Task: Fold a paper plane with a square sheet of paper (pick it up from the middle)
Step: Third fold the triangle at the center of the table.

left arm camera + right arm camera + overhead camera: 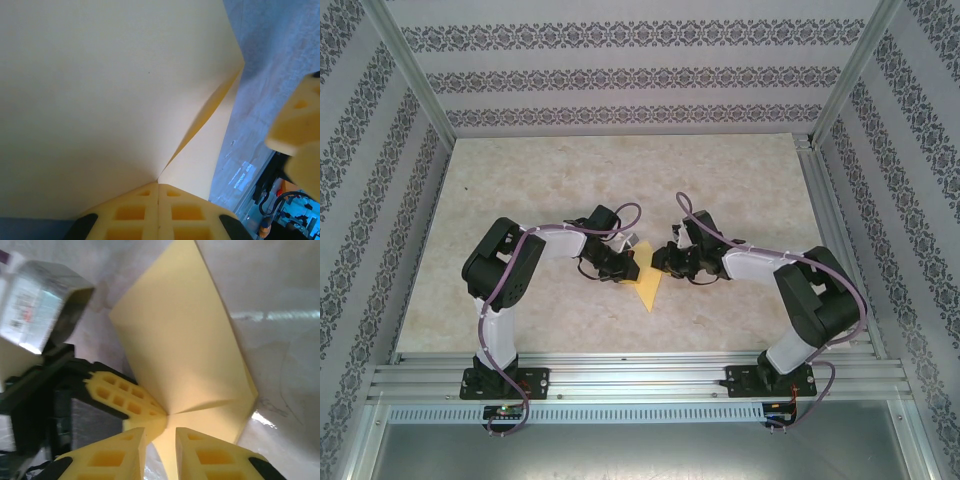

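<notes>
The yellow sheet of paper (pixel 648 285) lies between the two grippers at the middle of the table, bent along a sharp crease with its pointed tip toward the near edge. My left gripper (pixel 158 186) is shut on the paper (pixel 110 90) right where the crease ends. In the right wrist view the left gripper's fingers (pixel 127 400) pinch the same spot on the sheet (pixel 185 340). My right gripper (pixel 160 431) faces it from the other side, its jaws a little apart, with the paper's lower flap running down into the gap. The right finger (pixel 297 135) shows at the edge of the left wrist view.
A beige marbled tabletop (pixel 620 180) lies under the arms, fenced by patterned walls. Aluminium rails (pixel 640 375) run along the near edge. The left gripper (pixel 628 268) and right gripper (pixel 662 262) nearly touch above the table's middle. The left wrist's grey camera block (pixel 40 305) sits close by.
</notes>
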Available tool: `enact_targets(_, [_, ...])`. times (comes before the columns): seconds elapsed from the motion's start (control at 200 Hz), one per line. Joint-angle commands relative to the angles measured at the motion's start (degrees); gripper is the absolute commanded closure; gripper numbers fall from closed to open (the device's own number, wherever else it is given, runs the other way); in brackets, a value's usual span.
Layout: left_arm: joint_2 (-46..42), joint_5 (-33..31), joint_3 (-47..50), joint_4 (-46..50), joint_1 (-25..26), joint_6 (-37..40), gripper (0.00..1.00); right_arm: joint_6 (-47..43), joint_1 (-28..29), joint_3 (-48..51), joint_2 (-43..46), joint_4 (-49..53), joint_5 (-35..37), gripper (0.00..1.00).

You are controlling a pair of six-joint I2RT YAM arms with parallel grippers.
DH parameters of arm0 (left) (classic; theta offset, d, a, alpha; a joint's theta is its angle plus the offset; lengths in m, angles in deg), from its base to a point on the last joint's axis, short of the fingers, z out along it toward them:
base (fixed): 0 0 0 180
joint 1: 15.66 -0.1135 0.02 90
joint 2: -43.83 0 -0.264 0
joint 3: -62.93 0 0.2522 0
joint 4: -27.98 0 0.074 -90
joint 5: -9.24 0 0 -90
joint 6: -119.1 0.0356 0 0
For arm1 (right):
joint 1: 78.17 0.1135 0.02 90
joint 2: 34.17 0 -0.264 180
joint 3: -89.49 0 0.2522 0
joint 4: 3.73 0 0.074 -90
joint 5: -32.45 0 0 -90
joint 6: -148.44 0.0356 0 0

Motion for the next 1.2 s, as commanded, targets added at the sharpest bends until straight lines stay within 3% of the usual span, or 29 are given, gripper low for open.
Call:
enact_targets(0.0, [0.9,-2.9,0.7,1.9,-0.4,0.7,0.97,0.9,0.2,0.4,-3.4,-2.0,2.7,0.77])
enact_targets(0.18, [0.9,-3.0,0.6,2.4,-0.4,0.9,0.97,-0.5,0.8,-0.4,-6.6,1.7,4.7,0.77])
enact_targets(0.355, [0.7,-3.2,1.0,2.2,-0.4,0.8,0.97,-1.0,2.0,-0.1,-2.4,4.5,5.8,0.77])
enact_targets(0.585, [0.6,-3.5,0.9,2.3,-0.4,0.8,0.97,2.8,5.0,2.9,2.8,0.6,3.5,0.77])
enact_targets(0.894, [0.9,-3.4,0.6,2.4,-0.4,0.7,0.97,4.5,6.3,7.1,-2.3,-2.0,5.4,0.76])
enact_targets(1.199, [0.5,-3.6,0.8,2.6,-0.4,0.9,0.97,6.1,8.4,7.6,7.2,0.2,6.5,0.76])
